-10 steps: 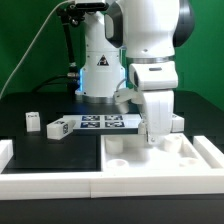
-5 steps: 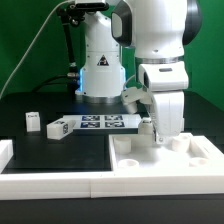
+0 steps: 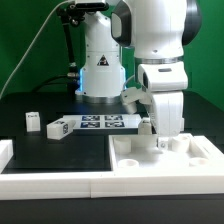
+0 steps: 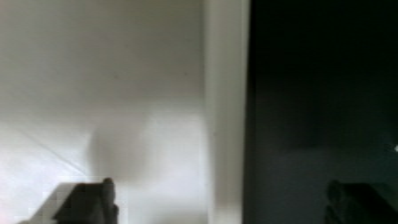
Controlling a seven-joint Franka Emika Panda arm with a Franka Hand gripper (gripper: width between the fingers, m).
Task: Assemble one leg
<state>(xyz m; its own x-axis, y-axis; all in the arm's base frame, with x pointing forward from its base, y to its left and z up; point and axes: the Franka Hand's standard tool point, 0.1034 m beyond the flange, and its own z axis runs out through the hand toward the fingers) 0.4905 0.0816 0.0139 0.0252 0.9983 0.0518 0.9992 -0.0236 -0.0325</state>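
Note:
A leg (image 3: 33,121), a small white post with a tag, stands on the black table at the exterior view's left, far from the gripper. A second small tagged white piece (image 3: 58,128) lies by the marker board's left end. My gripper (image 3: 163,143) hangs over the far edge of the large white tray-like panel (image 3: 135,160), low above it. In the wrist view the gripper (image 4: 222,205) is open, its dark fingertips (image 4: 80,202) far apart with the panel's rim between them. Below them are the panel's white surface (image 4: 107,90) and dark table.
The marker board (image 3: 98,123) lies behind the panel, in front of the robot base (image 3: 100,75). A white block (image 3: 179,122) sits behind the gripper on the exterior view's right. A white border rail (image 3: 50,182) runs along the table's front and left.
The gripper has moved toward the exterior view's right, taking the panel with it, then held nearly still for the last half second. The legs have not moved.

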